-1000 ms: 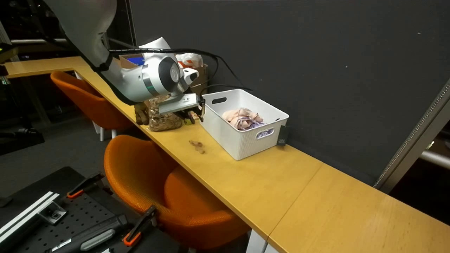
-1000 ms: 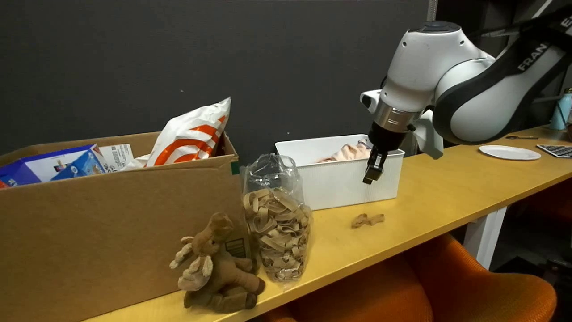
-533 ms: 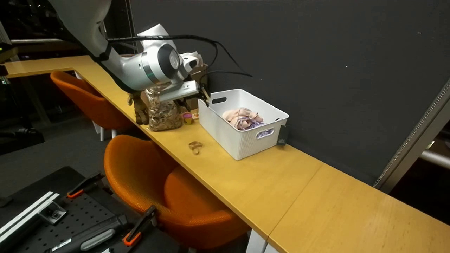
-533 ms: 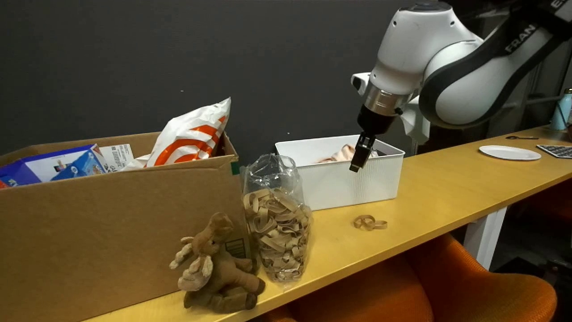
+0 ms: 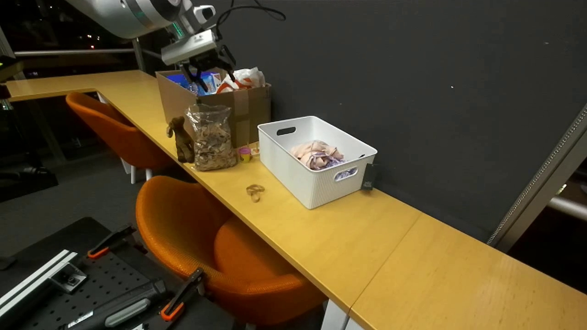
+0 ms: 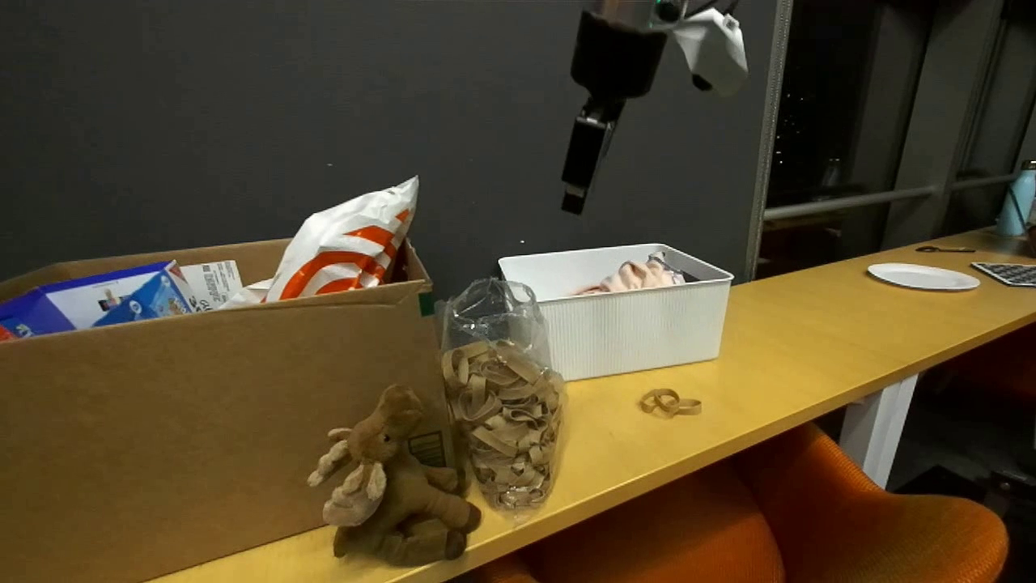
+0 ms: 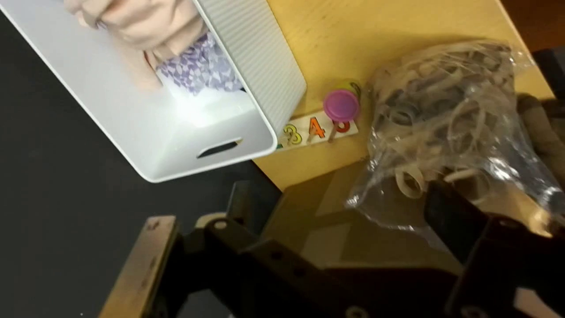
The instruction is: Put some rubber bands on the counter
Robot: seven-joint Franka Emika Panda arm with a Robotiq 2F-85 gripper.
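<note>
Counter (image 6: pixel 797 348) bears overlapping rubber bands (image 6: pixel 671 406), count unclear

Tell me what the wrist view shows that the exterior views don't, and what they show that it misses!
Only in the wrist view can you read the yellow 3 and the orange 4 on the flat white strip.

Only the exterior views show the loose tan rubber bands lying on the yellow-tan wooden counter.

All three share that counter, the white ribbed plastic bin, the brown cardboard box, the clear plastic bag of bands and the black tool, its jaws apart.
</note>
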